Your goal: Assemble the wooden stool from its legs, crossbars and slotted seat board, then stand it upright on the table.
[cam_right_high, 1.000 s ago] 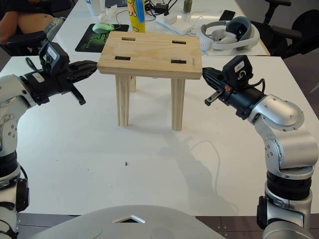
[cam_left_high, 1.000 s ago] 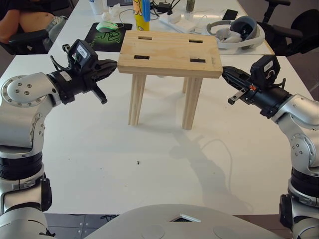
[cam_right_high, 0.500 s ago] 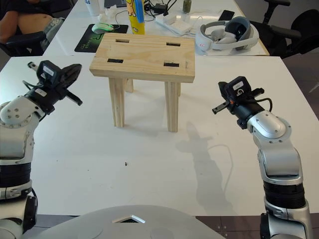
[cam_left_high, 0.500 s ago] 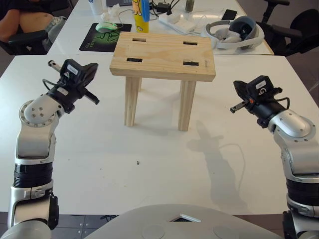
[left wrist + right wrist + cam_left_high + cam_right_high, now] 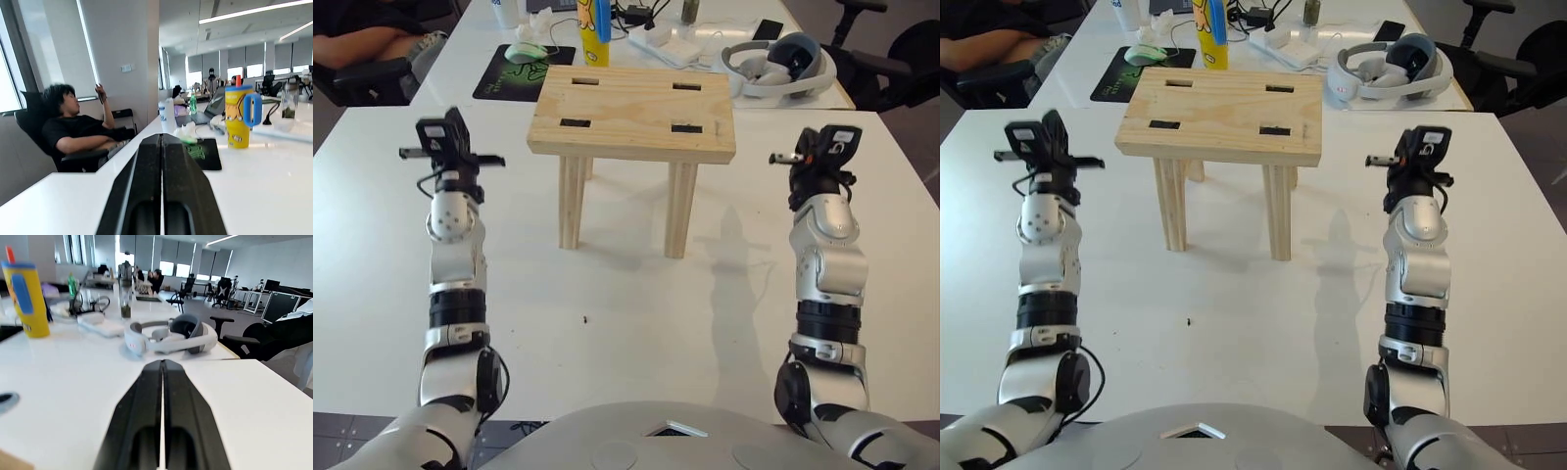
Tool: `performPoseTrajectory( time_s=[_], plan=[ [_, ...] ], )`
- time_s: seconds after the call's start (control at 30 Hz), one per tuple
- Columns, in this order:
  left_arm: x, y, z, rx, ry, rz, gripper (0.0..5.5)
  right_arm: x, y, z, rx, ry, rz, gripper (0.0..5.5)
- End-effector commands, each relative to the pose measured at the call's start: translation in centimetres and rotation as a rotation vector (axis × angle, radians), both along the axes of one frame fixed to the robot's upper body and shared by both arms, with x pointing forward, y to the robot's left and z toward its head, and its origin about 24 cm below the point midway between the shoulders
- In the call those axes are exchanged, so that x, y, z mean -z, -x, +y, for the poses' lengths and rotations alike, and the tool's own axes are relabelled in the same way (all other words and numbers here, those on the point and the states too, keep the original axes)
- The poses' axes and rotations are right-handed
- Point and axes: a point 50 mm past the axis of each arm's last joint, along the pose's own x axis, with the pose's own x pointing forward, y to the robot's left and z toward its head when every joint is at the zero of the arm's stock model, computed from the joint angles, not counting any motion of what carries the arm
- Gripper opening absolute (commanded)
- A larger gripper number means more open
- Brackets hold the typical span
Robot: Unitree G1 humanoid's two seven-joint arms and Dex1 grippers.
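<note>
- Left gripper (image 5: 161, 142): jaws pressed together along their whole length, holding nothing. The arm is raised and the jaws point away across the table (image 5: 607, 333).
- Right gripper (image 5: 163, 366): jaws likewise closed flat on each other and empty, pointing the same way.
- Task item: the stool (image 5: 631, 108) stands upright on the table between the two grippers, on the inner side of each pair of jaws. It is near both and touches neither.
- Seat board (image 5: 705, 147): level, on top, with its four slots facing up. Two front legs (image 5: 572, 201) reach down to the table, and the back legs show partly behind them.
- Crossbars: I cannot tell whether they are fitted, as the board covers the underside.
- Beyond the left jaws is a yellow bottle (image 5: 239, 115), and beyond the right jaws a headset (image 5: 168, 335). Neither belongs to the task.
- Step in hand, by my judgement: the final one. The stool looks assembled and set upright, and both grippers are off it.
- Next move, by my judgement: no further grasp is called for. Confirm that the stool stands on its own. Then lower the arms outward, away from the seat board edges, so that neither gripper knocks it.
</note>
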Motion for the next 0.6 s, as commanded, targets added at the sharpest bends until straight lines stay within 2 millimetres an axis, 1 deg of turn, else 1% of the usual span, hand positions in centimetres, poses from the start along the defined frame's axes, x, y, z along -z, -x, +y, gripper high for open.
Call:
performPoseTrajectory(
  time_s=[0.03,0.13,0.33,0.43,0.53,0.6],
  plan=[
    [-1.3,-2.3,-0.8,0.017,0.073,-0.017,0.0,-1.1,-1.7,0.6,0.005,-0.015,-0.04,0.04],
    [-2.0,-3.0,-0.9,0.035,0.067,-0.041,0.0,-2.3,-3.0,0.9,0.002,0.041,-0.076,0.04],
    [-2.5,-3.3,-0.5,0.066,0.072,-0.066,0.0,-3.6,-4.3,1.4,-0.008,0.117,-0.132,0.04],
    [-2.9,-3.6,-0.6,0.075,0.056,-0.079,0.0,-3.6,-4.6,1.6,-0.035,0.092,-0.139,0.04],
    [-3.3,-3.9,-1.2,0.112,0.043,-0.092,0.0,-3.1,-4.9,2.1,-0.068,0.076,-0.13,0.04],
    [-3.7,-4.1,-1.9,0.147,0.051,-0.105,0.0,-3.2,-5.0,2.3,-0.08,0.067,-0.145,0.04]
  ],
)
